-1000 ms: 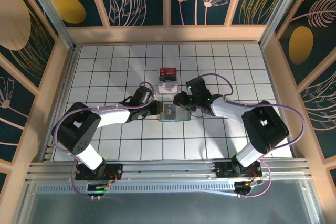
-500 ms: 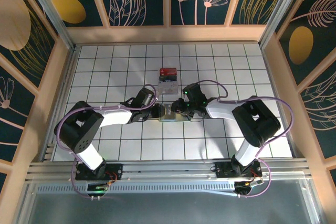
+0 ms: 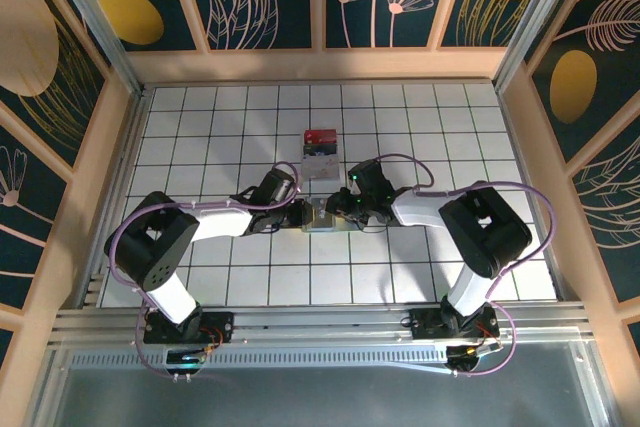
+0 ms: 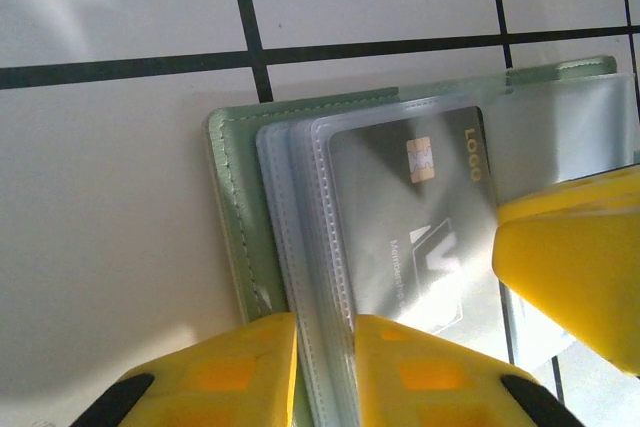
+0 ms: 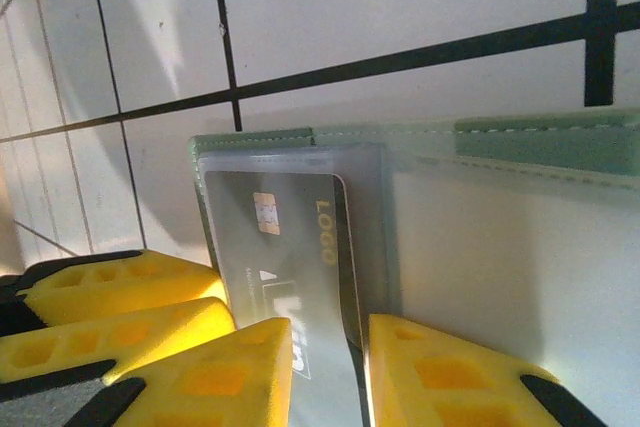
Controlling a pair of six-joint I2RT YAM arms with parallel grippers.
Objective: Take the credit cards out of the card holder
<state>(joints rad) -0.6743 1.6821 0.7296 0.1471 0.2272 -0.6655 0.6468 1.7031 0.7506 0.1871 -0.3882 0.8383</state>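
Your left tool (image 4: 325,335) is closing on the near-left edge of the card holder (image 4: 235,207), with the clear sleeves running between its fingers, so it can act as the anchor. The holder lies open and flat mid-tabletop (image 3: 200,127), and a grey credit card (image 4: 420,227) is still tucked in its top sleeve. Just beyond it on the far side sit the removed cards (image 3: 320,152), so I judge the task to be partly done.

Your right tool (image 5: 330,339) is part open over the card's near edge. I can't tell for sure whether it is around the card alone or the sleeve too. The next move, as I see it, is a straight pull along the sleeve mouth while the left tool holds firm.

The two tools are nearly touching, so leave by the bare tiles to the right, not by the pile.
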